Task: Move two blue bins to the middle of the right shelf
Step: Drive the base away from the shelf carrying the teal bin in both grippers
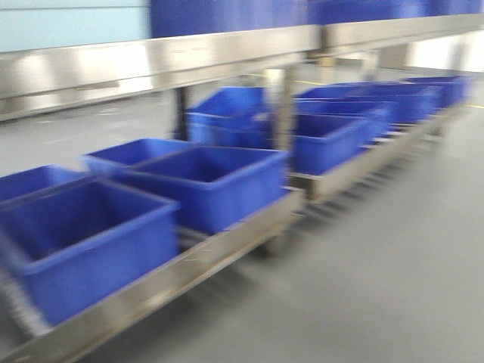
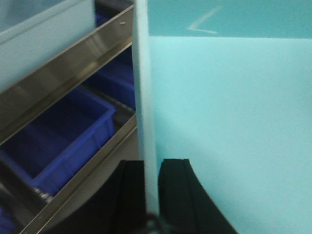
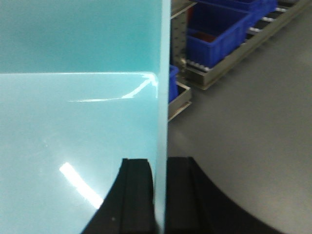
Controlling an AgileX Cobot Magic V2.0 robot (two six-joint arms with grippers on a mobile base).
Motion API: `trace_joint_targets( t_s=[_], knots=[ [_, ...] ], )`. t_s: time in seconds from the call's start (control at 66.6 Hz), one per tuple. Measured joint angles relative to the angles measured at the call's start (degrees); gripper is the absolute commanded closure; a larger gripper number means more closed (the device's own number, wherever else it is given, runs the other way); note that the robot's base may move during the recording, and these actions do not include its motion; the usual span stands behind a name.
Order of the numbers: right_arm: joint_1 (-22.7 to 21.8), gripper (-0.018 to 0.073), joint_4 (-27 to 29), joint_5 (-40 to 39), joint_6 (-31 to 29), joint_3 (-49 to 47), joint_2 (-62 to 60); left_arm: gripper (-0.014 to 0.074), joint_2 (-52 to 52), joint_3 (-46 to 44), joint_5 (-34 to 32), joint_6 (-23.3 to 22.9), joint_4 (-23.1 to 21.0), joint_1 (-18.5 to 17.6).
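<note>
Grey floor (image 1: 378,287) runs beside a long steel shelf rack (image 1: 227,243), and its low tier carries a row of dark blue bins (image 1: 212,189). The front view is blurred, so you get little fine detail there. Your left end effector (image 2: 151,163) is clenched on the thin upright wall of a light blue bin (image 2: 229,122), with a black finger (image 2: 127,195) on either side of it and the rack just to its left. Your right end effector (image 3: 158,162) grasps a wall of the light blue bin in the same way, with the bin's glossy inside to its left and open floor to its right.
</note>
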Motion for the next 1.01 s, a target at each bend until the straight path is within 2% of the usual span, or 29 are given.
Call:
trace_joint_targets(
  t_s=[1.006],
  knots=[
    [0.0, 0.072, -0.1, 0.0, 0.0, 0.0, 0.0, 0.0707, 0.0, 0.0, -0.1, 0.0, 0.0, 0.0]
  ],
)
